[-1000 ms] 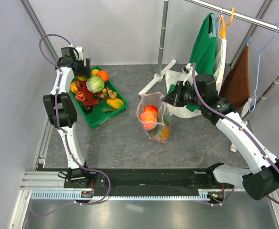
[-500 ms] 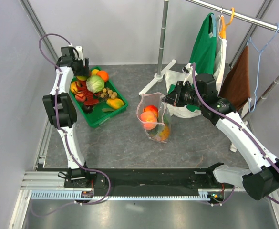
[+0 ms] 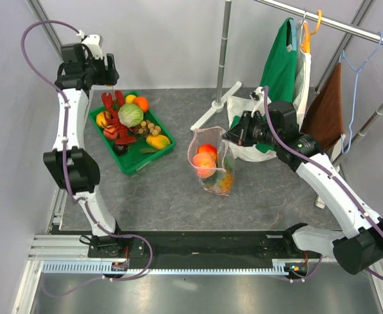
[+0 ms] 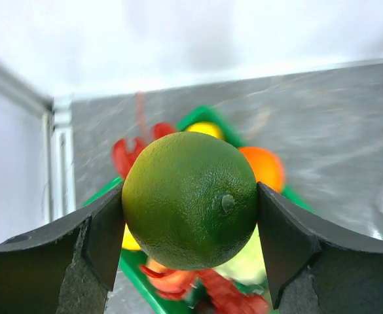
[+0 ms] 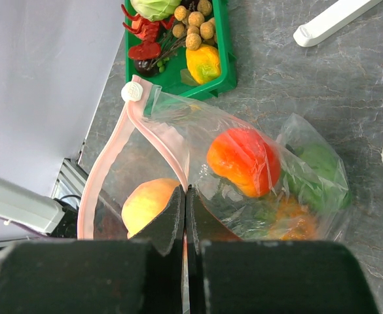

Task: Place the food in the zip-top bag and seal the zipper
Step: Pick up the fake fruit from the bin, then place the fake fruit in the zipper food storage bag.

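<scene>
1. Our left claw (image 3: 110, 70) is up in the air, clamped on a green lime (image 4: 190, 199). One finger (image 4: 93, 248) presses each side of it.
2. Under and a bit ahead of that claw sits the green tray (image 3: 153, 159) with more of the food in it. We can make out a cabbage (image 3: 131, 115), an orange (image 3: 141, 103) and some red claw-shaped thing (image 3: 112, 104). There's also a yellow piece (image 3: 157, 140) at the end of the tray farthest from the claw.
3. Well off to the right of the left claw is the zip-top bag (image 3: 211, 163). It stands on the table with its mouth open, right under the right claw (image 3: 227, 136).
4. Right claw is pinched tight on the bag's rim, right on the zipper (image 5: 107, 157). From the fingertips the pink strip loops away to a white slider (image 5: 131, 91).
5. Inside the bag, a peach (image 5: 148, 206) sits just under the fingertips, with a red-orange fruit (image 5: 243, 160) just past them. A green pepper (image 5: 319, 167) and an orange piece (image 5: 292, 222) lie deeper in.
6. Behind the right claw, a green garment (image 3: 279, 65) hangs on a rail.
</scene>
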Tool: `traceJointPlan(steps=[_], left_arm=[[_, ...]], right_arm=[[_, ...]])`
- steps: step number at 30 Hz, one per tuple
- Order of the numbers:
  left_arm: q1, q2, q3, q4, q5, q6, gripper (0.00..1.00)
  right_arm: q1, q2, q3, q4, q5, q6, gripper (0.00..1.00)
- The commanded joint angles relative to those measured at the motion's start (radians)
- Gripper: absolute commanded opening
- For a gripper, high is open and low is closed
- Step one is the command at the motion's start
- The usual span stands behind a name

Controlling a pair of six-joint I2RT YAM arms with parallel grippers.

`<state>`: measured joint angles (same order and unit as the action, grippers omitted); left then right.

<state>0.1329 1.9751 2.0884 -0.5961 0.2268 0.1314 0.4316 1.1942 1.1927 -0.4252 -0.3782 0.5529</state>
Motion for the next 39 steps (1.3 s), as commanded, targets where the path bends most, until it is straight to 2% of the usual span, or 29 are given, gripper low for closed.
traceJointPlan(steps=[1, 4, 7, 8, 12, 17, 22, 28, 31, 34, 35, 36, 39], left_arm=[[-0.099, -0.234, -0.057, -0.042, 0.227, -0.012, 0.6], [-0.197, -0.367, -0.16, -0.05, 0.358, -0.033, 0.6], [-0.327, -0.482, -0.263, -0.057, 0.42, -0.021, 0.61], [-0.401, -0.504, -0.307, -0.059, 0.433, -0.012, 0.61], [-0.561, -0.57, -0.381, -0.059, 0.44, -0.026, 0.61], [-0.714, -0.578, -0.459, -0.07, 0.398, -0.003, 0.61], [-0.794, -0.553, -0.505, -0.076, 0.301, 0.002, 0.61], [-0.868, -0.472, -0.456, -0.09, 0.177, 0.016, 0.61], [-0.895, -0.435, -0.424, -0.097, 0.046, 0.007, 0.68], [-0.895, -0.415, -0.386, -0.119, -0.05, -0.006, 0.88], [-0.892, -0.421, -0.377, -0.125, -0.052, -0.003, 0.97], [-0.891, -0.43, -0.372, -0.128, -0.04, -0.004, 1.0], [-0.865, -0.498, -0.383, -0.126, 0.101, 0.013, 1.0]], right_arm=[[-0.004, -0.013, 0.005, 0.034, -0.007, -0.008, 0.0], [-0.004, -0.015, 0.004, 0.039, -0.014, -0.008, 0.0], [-0.005, -0.019, 0.001, 0.037, -0.019, -0.007, 0.0], [-0.004, -0.021, 0.001, 0.039, -0.022, -0.007, 0.0], [-0.004, -0.025, 0.001, 0.039, -0.025, -0.008, 0.0], [-0.005, -0.035, 0.004, 0.039, -0.024, -0.005, 0.0], [-0.004, -0.042, 0.005, 0.037, -0.027, -0.005, 0.0], [-0.004, -0.042, 0.001, 0.04, -0.033, -0.004, 0.0], [-0.004, -0.047, 0.005, 0.042, -0.031, -0.004, 0.0], [-0.004, -0.051, 0.007, 0.04, -0.031, -0.008, 0.0], [-0.005, -0.053, 0.007, 0.039, -0.031, -0.008, 0.0], [-0.005, -0.054, 0.005, 0.04, -0.033, -0.008, 0.0], [-0.005, -0.054, 0.002, 0.037, -0.033, -0.015, 0.0]])
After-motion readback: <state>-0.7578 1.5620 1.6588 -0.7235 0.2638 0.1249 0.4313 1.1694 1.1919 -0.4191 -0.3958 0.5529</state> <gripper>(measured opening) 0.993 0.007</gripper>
